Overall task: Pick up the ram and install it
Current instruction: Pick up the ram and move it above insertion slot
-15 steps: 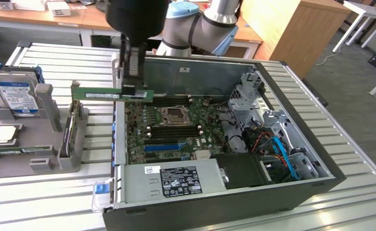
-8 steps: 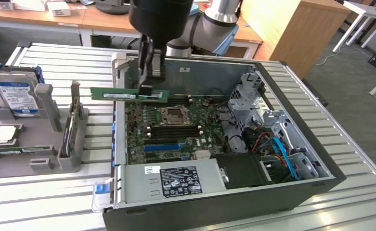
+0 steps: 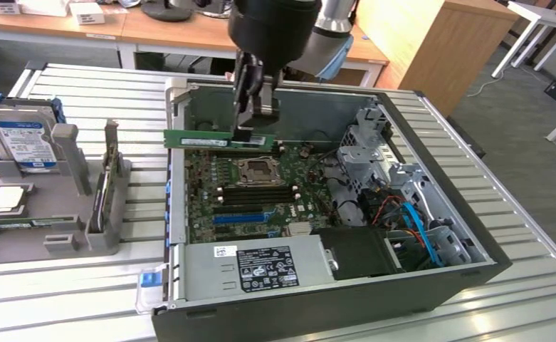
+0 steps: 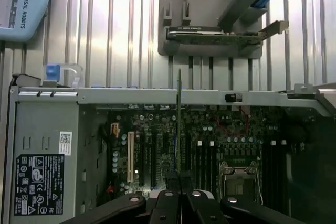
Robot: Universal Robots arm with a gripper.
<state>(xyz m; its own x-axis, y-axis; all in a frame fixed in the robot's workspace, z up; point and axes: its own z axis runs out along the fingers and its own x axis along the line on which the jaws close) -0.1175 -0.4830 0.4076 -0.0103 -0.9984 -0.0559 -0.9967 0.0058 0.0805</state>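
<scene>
Fingers (image 3: 249,100) clamped on the ram (image 3: 197,138), gripping it near its end at the exterior view's right. The green stick is held level, standing on its long edge, in the air over the far part of the motherboard (image 3: 258,203), above the CPU socket (image 3: 257,171). The board lies in the open computer case (image 3: 430,285), with the power supply (image 3: 258,265) along the near side. At the exterior view's left, on the slatted tabletop (image 3: 544,235), a grey holder (image 3: 69,235) carries a hard drive (image 3: 26,142) and an upright card (image 3: 112,178).
</scene>
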